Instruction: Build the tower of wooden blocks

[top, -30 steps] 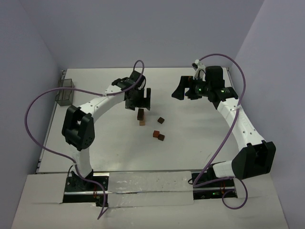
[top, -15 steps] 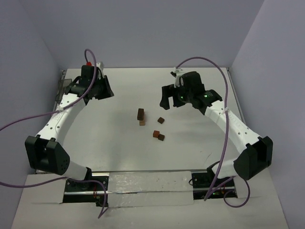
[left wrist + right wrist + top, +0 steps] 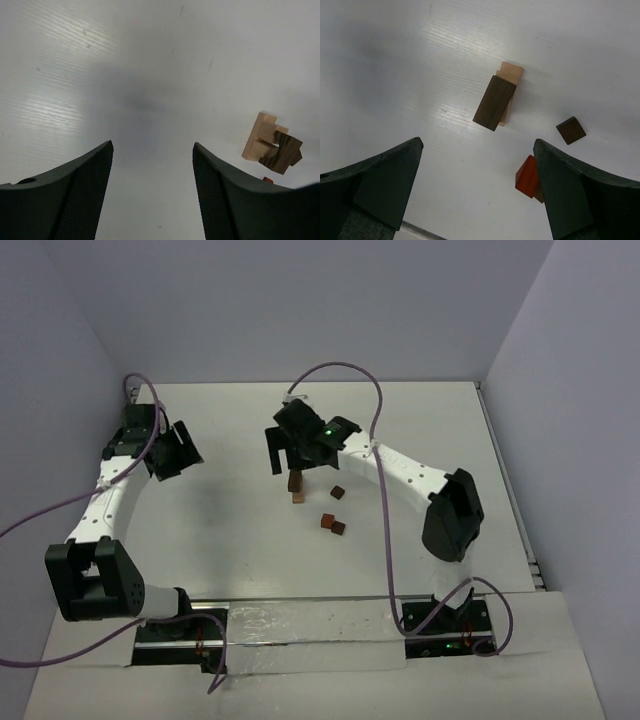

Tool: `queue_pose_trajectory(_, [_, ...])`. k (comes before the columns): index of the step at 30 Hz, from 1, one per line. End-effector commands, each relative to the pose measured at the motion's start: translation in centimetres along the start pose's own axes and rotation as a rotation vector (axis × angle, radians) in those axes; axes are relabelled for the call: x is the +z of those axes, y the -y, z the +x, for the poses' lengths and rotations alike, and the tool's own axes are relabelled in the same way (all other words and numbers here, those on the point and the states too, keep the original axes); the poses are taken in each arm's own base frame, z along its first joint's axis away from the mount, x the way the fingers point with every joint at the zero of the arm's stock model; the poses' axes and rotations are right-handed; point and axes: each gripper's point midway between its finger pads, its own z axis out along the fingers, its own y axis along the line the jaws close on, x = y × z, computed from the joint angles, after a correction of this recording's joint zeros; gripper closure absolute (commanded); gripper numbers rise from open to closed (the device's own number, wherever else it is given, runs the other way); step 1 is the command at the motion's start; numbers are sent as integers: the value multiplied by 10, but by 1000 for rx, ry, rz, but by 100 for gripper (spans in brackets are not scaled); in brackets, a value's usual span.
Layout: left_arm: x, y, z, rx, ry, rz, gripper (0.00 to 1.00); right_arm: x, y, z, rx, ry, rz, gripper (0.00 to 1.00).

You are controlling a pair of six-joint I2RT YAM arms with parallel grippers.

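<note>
The white worktop carries all items. The left fingers are spread and empty at the far-left side, well apart from the wood block tower. The right fingers are spread and empty above the tower at mid-worktop. A dark cube and a reddish block lie near the tower's right.

Shells: my white tubular left arm and white tubular right arm have smooth, rounded casings.
Joints: bulky black joint housings sit at 7 o'clock and 4 o'clock in the overhead view.
Cables: a thin purple cable arches off my right arm; another trails from the left.
Light: a small green lamp glows near 12 o'clock.
Left end: my black left gripper has wedge fingers with mesh-textured inner faces.
Right end: my dark right gripper has smooth faces.
</note>
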Motion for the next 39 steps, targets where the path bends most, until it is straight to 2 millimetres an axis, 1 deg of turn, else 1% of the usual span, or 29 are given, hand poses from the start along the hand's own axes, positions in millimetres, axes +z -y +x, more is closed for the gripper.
queue_pose_trajectory(1, [-18, -10, -28, -94, 91, 88, 25, 23, 18, 10, 60, -49, 154, 0])
queue_pose_trajectory(5, [-20, -19, -32, -141, 93, 113, 24, 49, 12, 31, 72, -129, 150, 0])
queue_pose_trajectory(8, [-25, -21, -37, -178, 98, 149, 24, 70, 9, 40, 67, -168, 162, 0])
queue_pose_trajectory(11, [-30, -18, -38, -182, 105, 169, 24, 84, 8, 49, 60, -204, 170, 0])
queue_pose_trajectory(13, [-31, -17, -36, -182, 107, 179, 24, 90, 4, 50, 59, -216, 156, 0])
queue_pose_trajectory(16, [-32, -16, -34, -186, 110, 191, 24, 98, 1, 55, 60, -237, 151, 0])
queue_pose_trajectory(23, [-34, -14, -35, -189, 108, 213, 24, 114, 4, 68, 60, -276, 160, 0])
queue_pose_trajectory(26, [-33, -14, -35, -192, 102, 213, 23, 118, 6, 71, 63, -289, 158, 0])
queue_pose_trajectory(28, [-31, -15, -35, -195, 96, 214, 20, 120, 8, 74, 60, -296, 161, 0])
queue_pose_trajectory(30, [-30, -16, -34, -198, 90, 217, 10, 121, 10, 75, 61, -299, 165, 0])
queue_pose_trajectory(31, [-29, -16, -34, -198, 85, 218, 7, 121, 11, 76, 63, -301, 167, 0])
queue_pose_trajectory(34, [-28, -16, -33, -193, 75, 224, 5, 124, 14, 79, 63, -308, 173, 1])
queue_pose_trajectory(39, [-27, -17, -32, -191, 73, 226, 4, 127, 21, 83, 69, -321, 180, 3])
